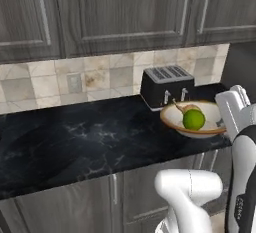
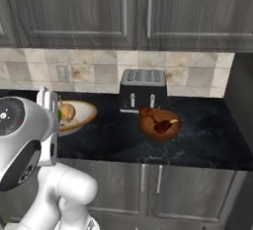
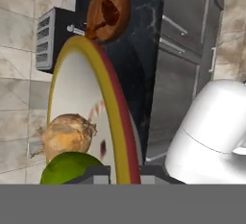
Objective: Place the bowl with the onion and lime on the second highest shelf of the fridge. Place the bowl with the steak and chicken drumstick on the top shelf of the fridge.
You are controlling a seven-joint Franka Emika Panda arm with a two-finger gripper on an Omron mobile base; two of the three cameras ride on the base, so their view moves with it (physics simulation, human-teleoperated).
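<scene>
Bowls: two; one onion; lime

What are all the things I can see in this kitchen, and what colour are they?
Wide bowl: one, cream with a tan rim, at the counter's front edge, its rim between the gripper's fingers.
Lime: one, bright green, in the wide bowl.
Onion: one, tan, in the wide bowl beside the lime.
Deep bowl: one, reddish-brown, on the counter in front of the toaster, holding dark pieces of meat.
Toaster: one, black, against the tiled wall.
Counter: one, black marble.
Wall tiles: beige, behind the counter.
Cupboards: dark grey wood, above and below the counter.
Robot arm: one, white with dark joints.
Gripper: one, shut on the wide bowl's rim.
</scene>
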